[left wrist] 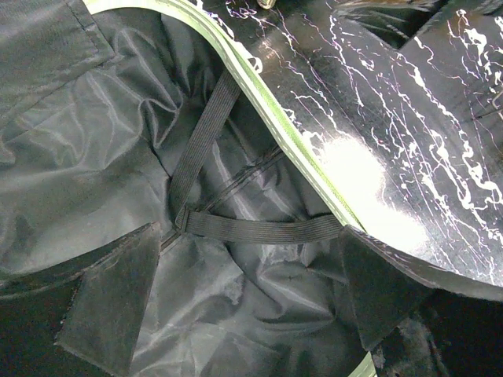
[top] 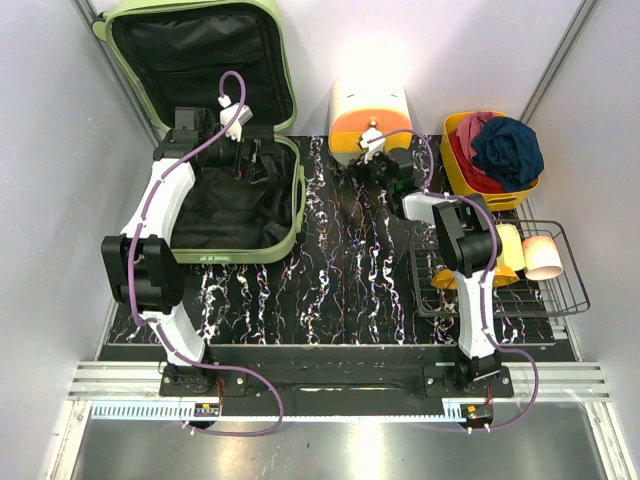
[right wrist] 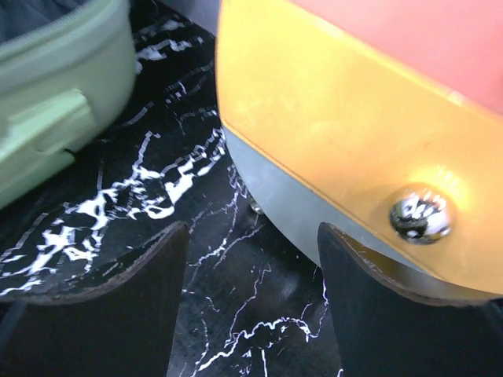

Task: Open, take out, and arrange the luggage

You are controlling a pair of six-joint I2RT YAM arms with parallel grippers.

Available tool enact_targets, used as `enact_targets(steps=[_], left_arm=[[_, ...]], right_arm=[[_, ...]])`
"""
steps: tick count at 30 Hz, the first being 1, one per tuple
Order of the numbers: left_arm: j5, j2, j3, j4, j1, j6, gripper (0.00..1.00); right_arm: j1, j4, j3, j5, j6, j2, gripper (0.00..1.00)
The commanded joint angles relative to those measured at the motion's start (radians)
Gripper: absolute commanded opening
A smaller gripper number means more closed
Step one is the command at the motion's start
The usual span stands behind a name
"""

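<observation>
Two jaw sets spread, nothing gripped. Left gripper (left wrist: 247,314) hangs inside the open pale green hard-shell suitcase (top: 235,215), rear-left of table (top: 350,280), lid up. Right gripper (right wrist: 251,314) faces rounded cream-and-orange drawer box (right wrist: 330,118) w/ chrome knob (right wrist: 422,214).

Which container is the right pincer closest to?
The cream-and-orange drawer box, directly ahead of the right pincer; the green suitcase and yellow bin sit farther away.

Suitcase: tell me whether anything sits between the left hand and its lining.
Nothing visible does. The open left hand hangs inside the suitcase, right over the black lining; only the suitcase's own elastic straps cross beneath it.
</observation>
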Motion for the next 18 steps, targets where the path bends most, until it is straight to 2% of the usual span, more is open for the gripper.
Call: enact_targets(steps=[1,7,13,16,18], left_arm=[[0.018,0.020,0.066,0.040,0.003,-0.009,0.99],[0.035,0.059,0.113,0.066,-0.003,-0.017,0.99],[0.041,0.050,0.107,0.066,-0.010,-0.018,0.99],[0.012,0.034,0.109,0.055,-0.010,-0.019,0.99],[-0.043,0.034,0.142,0.028,-0.011,-0.031,0.99]], right_arm=[[0.000,0.096,-0.047,-0.080,0.007,-0.196,0.77],[0.000,0.007,-0.059,-0.134,-0.005,-0.316,0.79],[0.008,-0.141,0.050,-0.151,-0.031,-0.354,0.82],[0.006,-0.217,0.088,-0.119,-0.028,-0.383,0.89],[0.006,-0.269,0.091,-0.077,-0.028,-0.424,0.97]])
